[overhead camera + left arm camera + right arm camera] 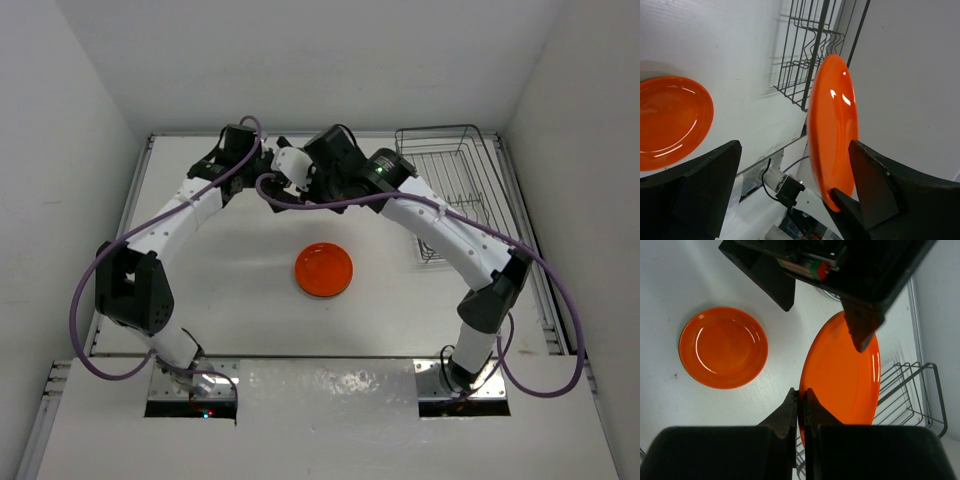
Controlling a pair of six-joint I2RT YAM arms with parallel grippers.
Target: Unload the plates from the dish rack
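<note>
The right gripper (801, 397) is pressed together on the lower rim of an orange-red plate (845, 375) and holds it on edge above the bench (230, 290). The plate is clear of the bench surface.

The left gripper (794, 150) is spread and straddles the same plate. In the left wrist view, the plate stands just beside one finger (875, 190). The other finger (705, 190) is well apart from the plate. Whether the nearer finger touches the plate cannot be told.

A second orange-red plate (323, 270) lies flat, face up, near the middle of the bench.

The dish rack (447, 170) stands at the far right corner of the bench. It is apart from both plates.
</note>
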